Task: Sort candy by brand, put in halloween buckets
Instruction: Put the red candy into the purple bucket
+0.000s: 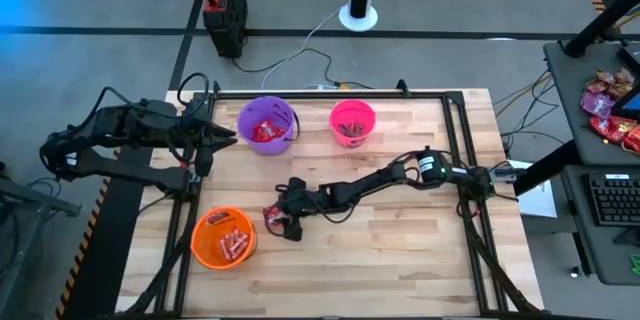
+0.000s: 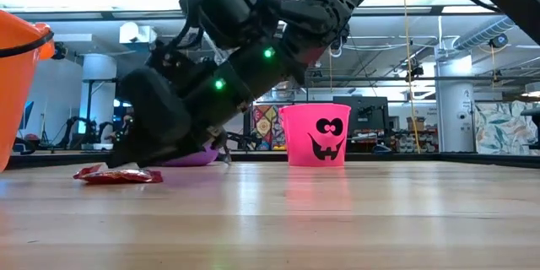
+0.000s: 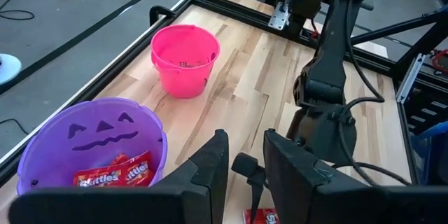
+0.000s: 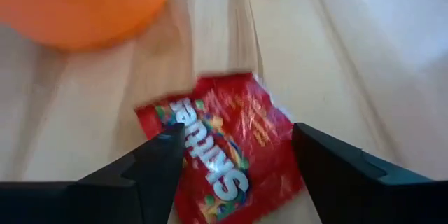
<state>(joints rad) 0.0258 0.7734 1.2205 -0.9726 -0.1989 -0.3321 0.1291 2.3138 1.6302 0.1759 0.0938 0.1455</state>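
Jaws of the right gripper (image 4: 234, 157) stand wide over a red candy packet (image 4: 227, 143) beside the orange bucket (image 1: 224, 237); pickup step; next move calls for closing; left gripper (image 3: 241, 164) waits, fingers narrow.

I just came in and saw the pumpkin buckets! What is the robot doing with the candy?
The robot is sorting candy into buckets. Its right gripper is down at the table with fingers wide open around a red Skittles packet, which lies flat beside the orange bucket. The purple bucket already holds red packets, and the pink bucket has some candy too. The left gripper waits near the purple bucket.
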